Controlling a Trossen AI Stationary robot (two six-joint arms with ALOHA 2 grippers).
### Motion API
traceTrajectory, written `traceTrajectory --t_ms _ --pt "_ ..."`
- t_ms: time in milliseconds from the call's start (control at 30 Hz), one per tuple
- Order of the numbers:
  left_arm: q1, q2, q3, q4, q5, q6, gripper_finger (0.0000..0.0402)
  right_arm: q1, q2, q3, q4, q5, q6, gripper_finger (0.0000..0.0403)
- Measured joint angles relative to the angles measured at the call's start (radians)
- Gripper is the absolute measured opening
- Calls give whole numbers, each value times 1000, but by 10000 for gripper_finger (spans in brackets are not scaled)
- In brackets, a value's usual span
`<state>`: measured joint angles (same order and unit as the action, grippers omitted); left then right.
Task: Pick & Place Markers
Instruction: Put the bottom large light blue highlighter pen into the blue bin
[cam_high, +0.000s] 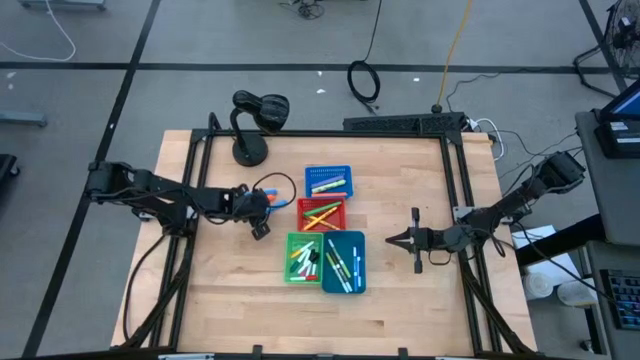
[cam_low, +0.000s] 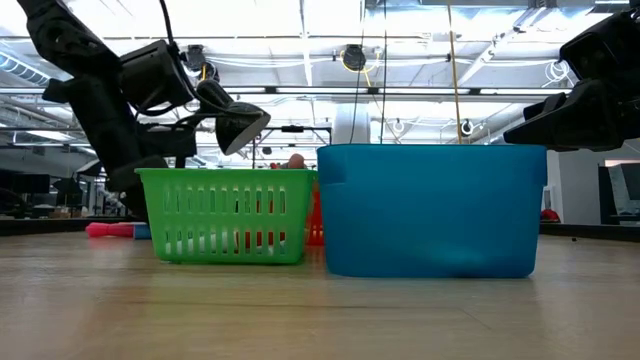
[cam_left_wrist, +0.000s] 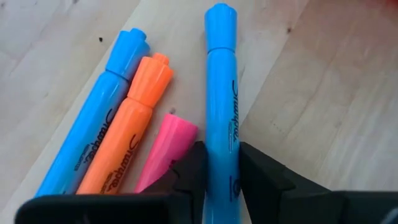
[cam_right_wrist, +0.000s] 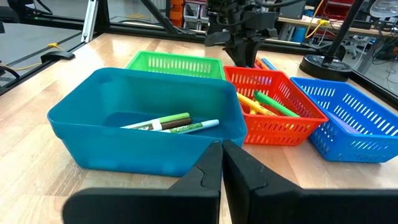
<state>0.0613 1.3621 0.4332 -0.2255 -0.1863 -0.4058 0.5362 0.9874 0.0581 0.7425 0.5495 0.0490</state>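
Observation:
Several markers lie loose on the wooden table just left of the red basket (cam_high: 322, 213). In the left wrist view these are a blue marker (cam_left_wrist: 221, 93), a second blue one (cam_left_wrist: 93, 124), an orange one (cam_left_wrist: 127, 137) and a pink one (cam_left_wrist: 165, 146). My left gripper (cam_high: 262, 226) is down over them, shut on the first blue marker. My right gripper (cam_high: 395, 240) waits shut and holding nothing, right of the teal bin (cam_high: 345, 262), which has green and white markers (cam_right_wrist: 168, 123) lying in it. My left gripper pinches the blue marker's barrel (cam_left_wrist: 221, 163) between its two fingers (cam_left_wrist: 189, 171), one on each long side. The fingers come from above, slanting down, and lie along the marker. It lies flat on the table, apart from the other three.
Four bins stand together mid-table: a blue basket (cam_high: 328, 180), the red basket, a green basket (cam_high: 304, 258) and the teal bin, each with markers in it. A black stand with a round head (cam_high: 250, 130) rises at the far edge. Bare wood lies along the near edge.

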Motion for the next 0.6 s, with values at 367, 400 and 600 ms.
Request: traceTrajectory --t_ms 367,400,600 --pt "-18 0 0 5 -27 -23 75 0 0 0 0 0 0 0" --pt "-18 0 0 8 -27 -23 79 0 0 0 0 0 0 0" --pt "-18 0 0 19 -27 -23 86 0 0 0 0 0 0 0"
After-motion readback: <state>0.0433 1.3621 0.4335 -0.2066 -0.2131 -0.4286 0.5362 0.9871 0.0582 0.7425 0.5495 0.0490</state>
